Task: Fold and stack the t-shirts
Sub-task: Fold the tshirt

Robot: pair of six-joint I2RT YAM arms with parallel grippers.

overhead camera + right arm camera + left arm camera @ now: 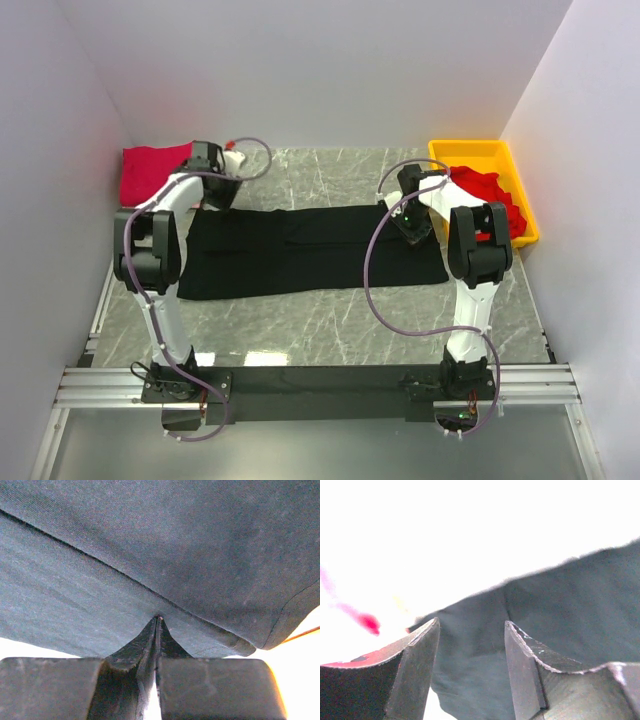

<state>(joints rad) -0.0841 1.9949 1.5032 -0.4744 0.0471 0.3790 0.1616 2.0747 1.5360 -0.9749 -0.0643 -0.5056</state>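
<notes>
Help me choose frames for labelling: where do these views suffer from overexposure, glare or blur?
Left wrist: everything behind the black t-shirt is blown out to white, and a red smear is blurred. Right wrist: the cloth is evenly lit with its weave sharp; only the bottom corners burn out. Top external: even light, sharp, with a glare patch on the table near its front edge.

Overhead view looks down from the near side; both wrist views sit close on its black t-shirt (310, 250).
</notes>
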